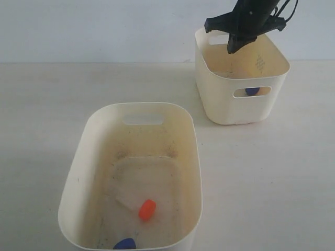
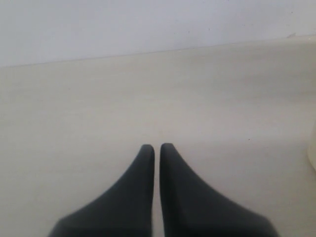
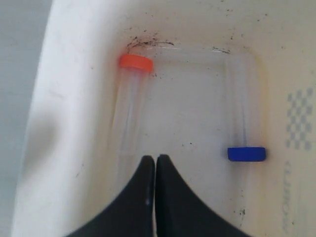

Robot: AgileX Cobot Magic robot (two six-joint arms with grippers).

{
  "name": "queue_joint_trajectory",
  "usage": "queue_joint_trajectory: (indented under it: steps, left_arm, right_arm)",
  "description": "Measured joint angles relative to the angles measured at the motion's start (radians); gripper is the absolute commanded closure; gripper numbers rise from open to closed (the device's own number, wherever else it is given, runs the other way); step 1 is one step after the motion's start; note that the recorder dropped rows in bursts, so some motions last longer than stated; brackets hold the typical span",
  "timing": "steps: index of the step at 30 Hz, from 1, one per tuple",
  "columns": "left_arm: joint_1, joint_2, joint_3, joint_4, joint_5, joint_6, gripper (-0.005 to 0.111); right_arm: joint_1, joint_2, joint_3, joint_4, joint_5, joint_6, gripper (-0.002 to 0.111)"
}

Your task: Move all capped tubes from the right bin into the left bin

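Observation:
The right bin [image 1: 246, 107] stands at the back right. My right gripper [image 1: 232, 50] hangs shut and empty just inside its rim. In the right wrist view the shut right gripper [image 3: 156, 158] is above the bin floor, between two lying capped tubes and touching neither: an orange-capped tube [image 3: 129, 98] along one wall and a blue-capped tube [image 3: 245, 153] on the other side. The blue cap [image 1: 252, 91] shows through the handle slot. The left bin [image 1: 78, 162] holds an orange-capped tube [image 1: 146, 209] and a blue-capped tube [image 1: 125, 243]. My left gripper [image 2: 157, 146] is shut over bare table.
Both bins sit on a pale tabletop [image 1: 47, 104] with a white wall behind. A sliver of a cream bin edge [image 2: 313, 153] shows beside the left gripper. The left arm is outside the exterior view.

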Motion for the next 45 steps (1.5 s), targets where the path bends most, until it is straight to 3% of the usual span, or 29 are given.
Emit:
queue_joint_trajectory:
  steps: [45]
  left_arm:
    - [0.000,0.000,0.000,0.000,0.000,0.000,0.102]
  right_arm:
    - [-0.028,0.156,-0.011,0.037,-0.007,0.022,0.109]
